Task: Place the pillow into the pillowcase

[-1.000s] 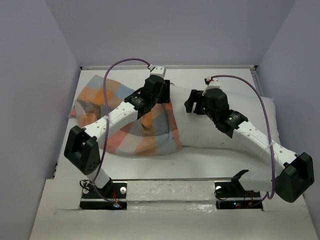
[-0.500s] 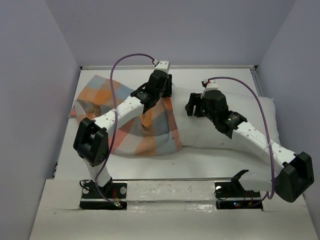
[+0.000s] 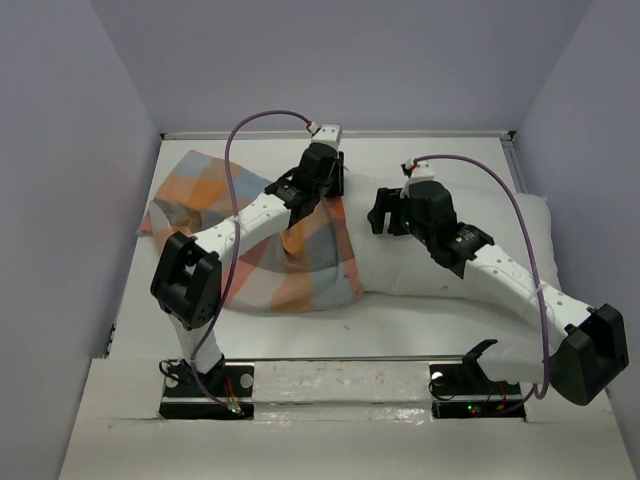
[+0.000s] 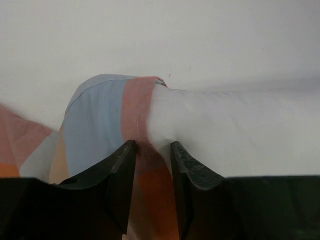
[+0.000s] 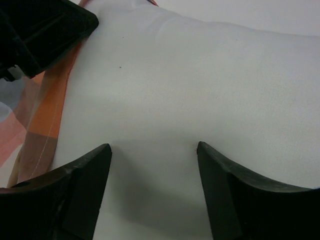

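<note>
**Mid-insertion: case mouth about to be gripped, pillow only partly in**

Closing the left gripper on the hem of the pillowcase [image 4: 100, 130], jaws still apart around the fabric right at the far corner of the mouth, where checked cloth meets white. Resting the right gripper [image 5: 154, 150] over the pillow [image 5: 200, 75], fingers [image 5: 80, 185] spread wide, nothing held between them. Seen from above: pillowcase lying on the left of the table [image 3: 420, 150], pillow stretching off to the right, its left end apparently inside the mouth, most of its length outside. Judged as the drawing-over step, well short of done. Next, probably: pull the hem rightward along the pillow while pinning or pushing the white bulk leftward. Calls for a firm hold on the hem, and for keeping the mouth from bunching.
</note>
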### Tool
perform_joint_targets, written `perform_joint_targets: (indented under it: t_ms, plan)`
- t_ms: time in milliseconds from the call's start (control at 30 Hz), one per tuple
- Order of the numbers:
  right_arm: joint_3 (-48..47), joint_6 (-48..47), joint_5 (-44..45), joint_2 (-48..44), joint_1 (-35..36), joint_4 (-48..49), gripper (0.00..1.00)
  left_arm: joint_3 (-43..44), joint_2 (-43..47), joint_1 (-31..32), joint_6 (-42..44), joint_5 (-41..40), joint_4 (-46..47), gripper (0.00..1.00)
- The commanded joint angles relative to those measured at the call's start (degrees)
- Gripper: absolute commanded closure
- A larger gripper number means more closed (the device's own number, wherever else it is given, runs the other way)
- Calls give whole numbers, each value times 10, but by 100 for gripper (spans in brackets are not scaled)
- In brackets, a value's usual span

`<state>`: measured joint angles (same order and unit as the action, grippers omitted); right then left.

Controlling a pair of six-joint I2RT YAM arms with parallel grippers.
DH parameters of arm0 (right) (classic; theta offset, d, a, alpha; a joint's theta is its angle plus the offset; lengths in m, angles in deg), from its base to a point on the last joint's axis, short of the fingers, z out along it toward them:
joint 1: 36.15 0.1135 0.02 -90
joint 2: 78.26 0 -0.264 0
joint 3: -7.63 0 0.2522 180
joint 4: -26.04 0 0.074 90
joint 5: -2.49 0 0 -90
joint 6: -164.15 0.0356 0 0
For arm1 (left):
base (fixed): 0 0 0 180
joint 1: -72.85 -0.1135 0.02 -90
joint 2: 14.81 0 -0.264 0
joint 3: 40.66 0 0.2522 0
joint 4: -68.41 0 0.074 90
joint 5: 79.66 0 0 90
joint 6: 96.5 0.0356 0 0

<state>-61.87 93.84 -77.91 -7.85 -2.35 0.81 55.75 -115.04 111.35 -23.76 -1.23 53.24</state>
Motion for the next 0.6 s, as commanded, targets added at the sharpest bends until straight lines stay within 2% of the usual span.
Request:
perform_joint_targets:
  t_ms: [0,33,100,133,233,467,567]
  plan:
    - [-8,-23,-14,-3,0,10,19,32,-16,-2,4,-3,15,61]
    - [-17,-31,-13,-1,0,11,10,37,-17,-2,4,-6,2,65]
    - [-30,-39,-10,11,0,11,4,41,-19,-2,6,-12,-1,72]
    - [-41,-41,-13,17,0,10,4,42,-17,-2,6,-18,-2,78]
    - [-55,-52,-35,33,0,8,4,38,-5,-1,4,-26,2,87]
    - [-109,-102,-59,107,0,-14,0,14,30,-2,4,-39,10,88]
    - [-139,-120,-75,151,-5,-19,0,13,35,-1,2,-35,10,93]
